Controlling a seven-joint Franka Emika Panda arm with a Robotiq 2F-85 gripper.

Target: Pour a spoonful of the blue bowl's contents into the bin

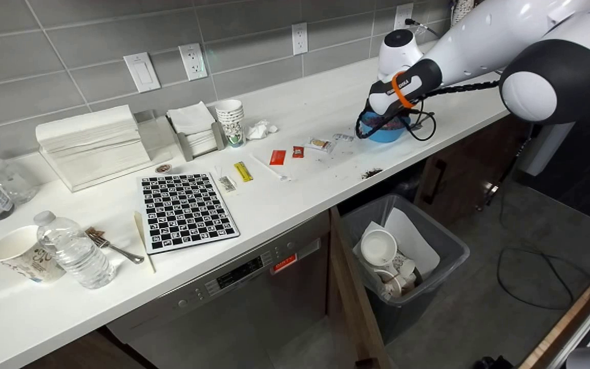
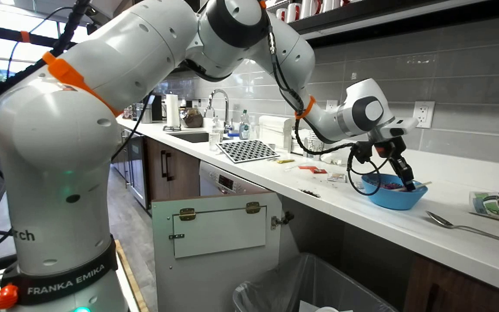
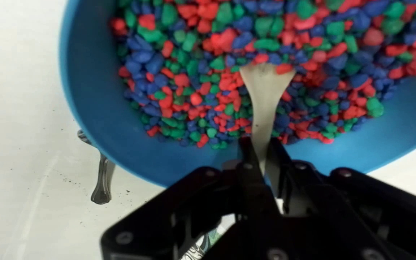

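Black two-finger tool [image 3: 261, 148] pinches pale wooden-looking spoon [image 3: 264, 108]; flared end partly under red, green and blue pebbles [image 3: 182, 104]. Round blue bowl [image 2: 394, 201], holding them, stands on white bench [image 1: 295, 200]. Dark grey lined bin [image 1: 413, 307] is lower, well apart. Spoon may twist in narrow grip, so spill load.

blue bowl [image 1: 387, 135]: partly behind arm [image 1: 474, 48] | red packets [image 1: 277, 157]: 2, on counter [image 1: 315, 107] | bin [image 1: 456, 252]: below

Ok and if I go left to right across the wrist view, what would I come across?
Metal utensil, mostly hidden patterned cup, pale utensil. The blue bowl, coloured pebbles and gripper spread too wide to place in the order.
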